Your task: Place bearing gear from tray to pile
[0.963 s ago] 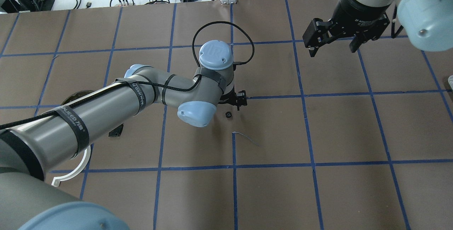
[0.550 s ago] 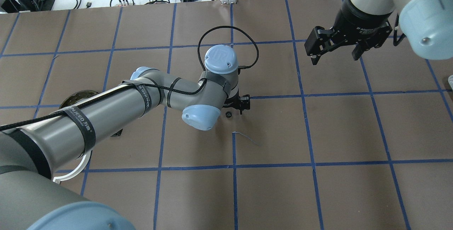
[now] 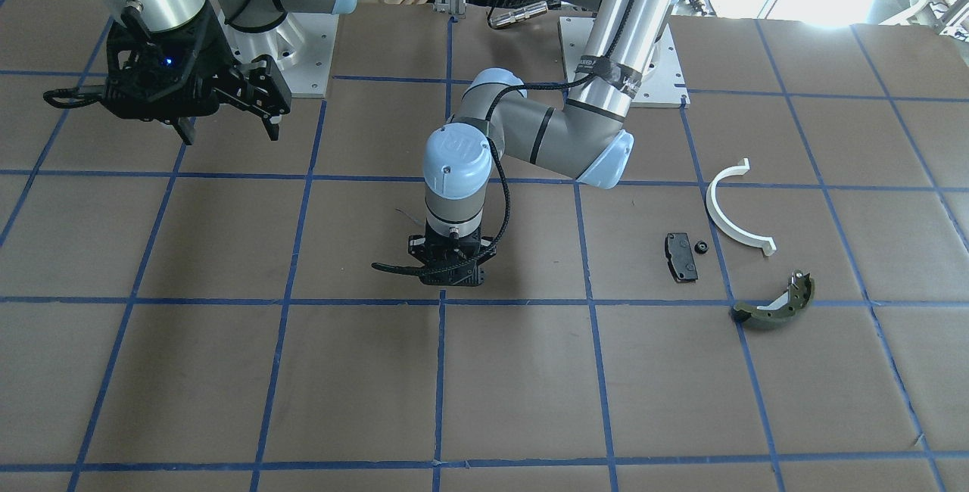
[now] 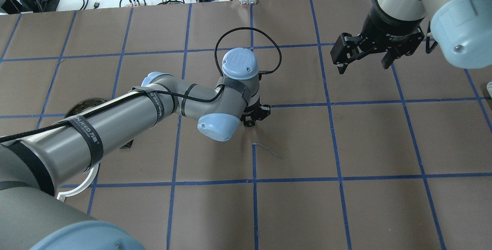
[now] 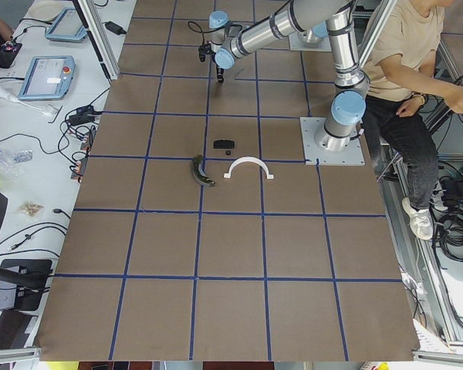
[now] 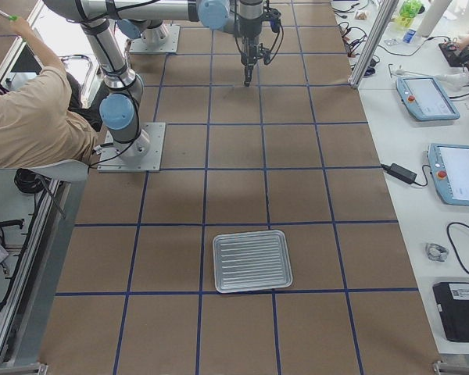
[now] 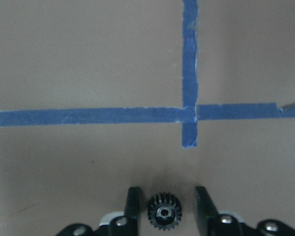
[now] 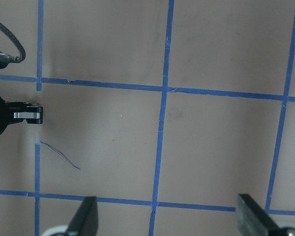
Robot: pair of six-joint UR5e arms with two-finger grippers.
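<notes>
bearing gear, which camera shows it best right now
Left wrist-mounted view: the bearing gear sits between the fingers of the left gripper, with its teeth and hub clear. In the overhead and front-facing views the gripper hides it. The side views are too distant to show it.

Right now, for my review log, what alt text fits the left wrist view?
A small black gear lies on the brown table between the left gripper's fingers. Beyond it, two blue tape lines cross.

Black bearing gear (image 7: 163, 218) on brown table (image 7: 88, 59) gridded with blue tape (image 7: 88, 117).
</notes>
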